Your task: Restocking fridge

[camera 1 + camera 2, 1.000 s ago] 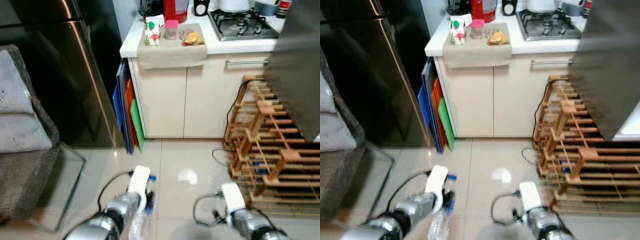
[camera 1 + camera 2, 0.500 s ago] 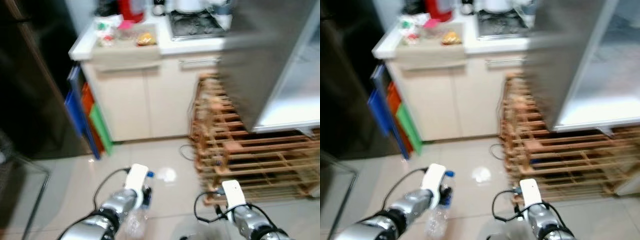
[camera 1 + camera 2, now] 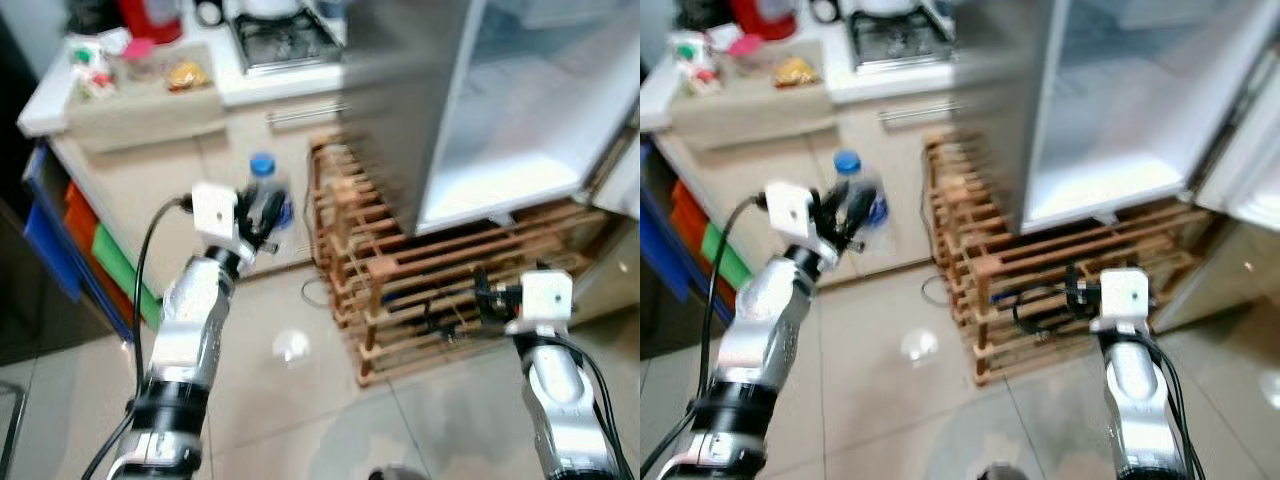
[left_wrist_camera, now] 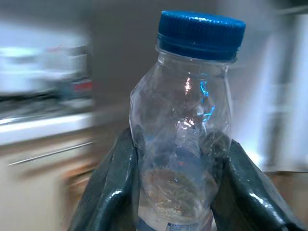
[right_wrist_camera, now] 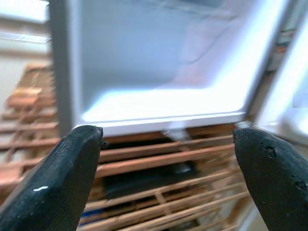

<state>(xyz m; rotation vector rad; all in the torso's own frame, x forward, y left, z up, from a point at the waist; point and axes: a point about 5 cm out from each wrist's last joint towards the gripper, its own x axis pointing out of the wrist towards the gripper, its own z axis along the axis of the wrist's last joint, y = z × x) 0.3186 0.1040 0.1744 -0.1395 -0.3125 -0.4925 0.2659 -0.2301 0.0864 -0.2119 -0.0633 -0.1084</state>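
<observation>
Raised left tool (image 3: 262, 212), bottle (image 4: 185, 130) upright, cap up

The open fridge compartment (image 3: 520, 120) offers free room (wooden rack (image 3: 440, 290) stands directly below).

Bright, washed-out glare off the open fridge (image 3: 520, 110); backgrounds smear, probably from motion blur.

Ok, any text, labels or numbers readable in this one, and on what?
None can be read.
Bottle in the left claw: a label edge shows at its base, cut off, no words visible.
Packets on the counter: print too blurred to read.
</observation>
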